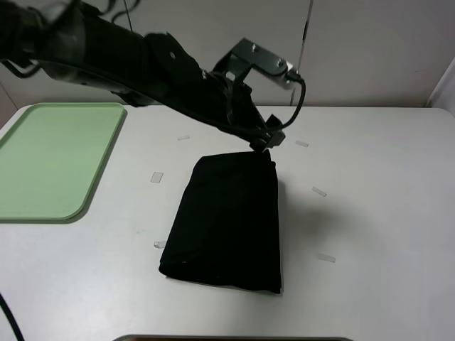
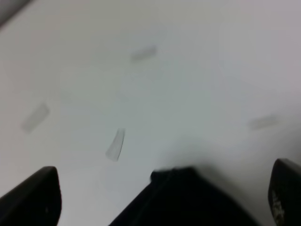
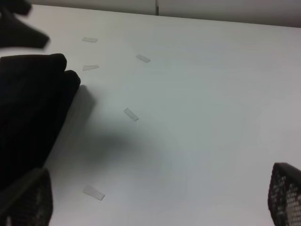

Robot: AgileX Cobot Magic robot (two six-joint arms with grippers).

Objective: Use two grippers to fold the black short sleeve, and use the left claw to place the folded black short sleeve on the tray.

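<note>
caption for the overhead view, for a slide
Left gripper open over the far edge of the folded shirt, tray empty.

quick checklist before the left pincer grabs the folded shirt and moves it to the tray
1. Black short sleeve folded into a compact stack: ok.
2. Left pincer open, straddling the shirt's far edge: ok.
3. Left pincer low enough to catch every layer: cannot tell.
4. Tray bare and free to receive the shirt: ok.
5. Right pincer open, holding nothing, off to the shirt's side: ok.
</note>
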